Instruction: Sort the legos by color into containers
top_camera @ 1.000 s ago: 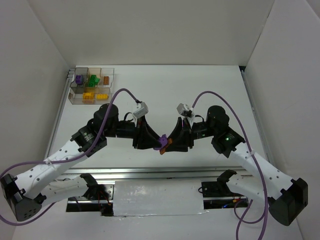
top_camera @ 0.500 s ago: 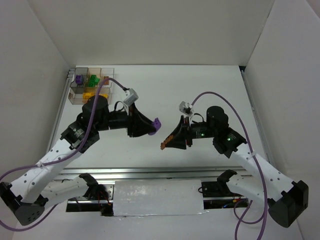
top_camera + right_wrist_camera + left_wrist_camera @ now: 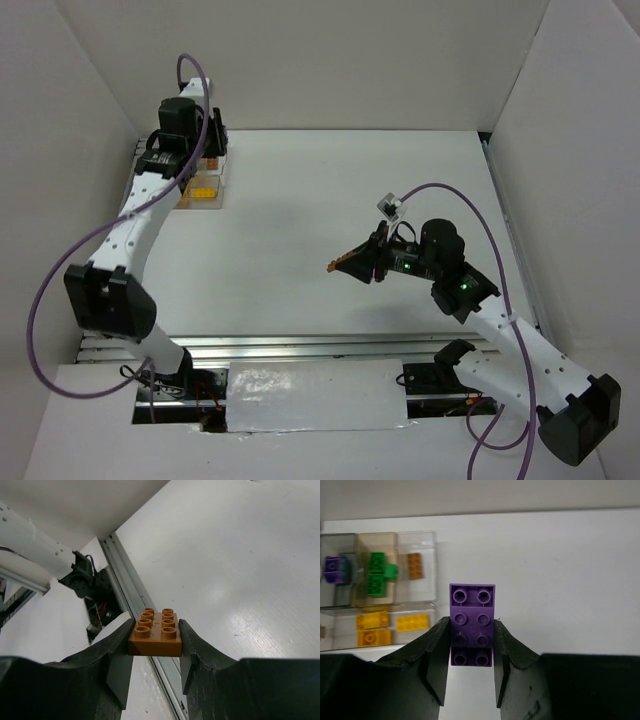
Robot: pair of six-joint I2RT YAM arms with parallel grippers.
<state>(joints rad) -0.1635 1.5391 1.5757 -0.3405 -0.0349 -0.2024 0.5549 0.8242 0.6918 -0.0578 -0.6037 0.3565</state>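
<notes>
- The right gripper is clamping a brown brick by its two sides, studs facing up, with the fingers closed only as far as the brick's width.
- In the overhead view this right gripper is hanging above the middle of the white table, right of centre, and the brown brick is sticking out at its tip, pointing left.
- The left arm is reaching along the left side of the table to the far left corner.
- The left gripper is pinching a purple brick between its two black fingers. The lower half of the brick is sitting between them and the upper half is sticking out past the tips.
- In the left wrist view the purple brick is showing just to the right of a clear plastic tray. Its height above the table cannot be told.
- The tray is lying in the far left corner of the table, with square cells in two rows.
- Its far row is holding a second purple brick, green bricks in the next cell and a small brown brick in the third.
- Its near row is holding yellow bricks.
</notes>
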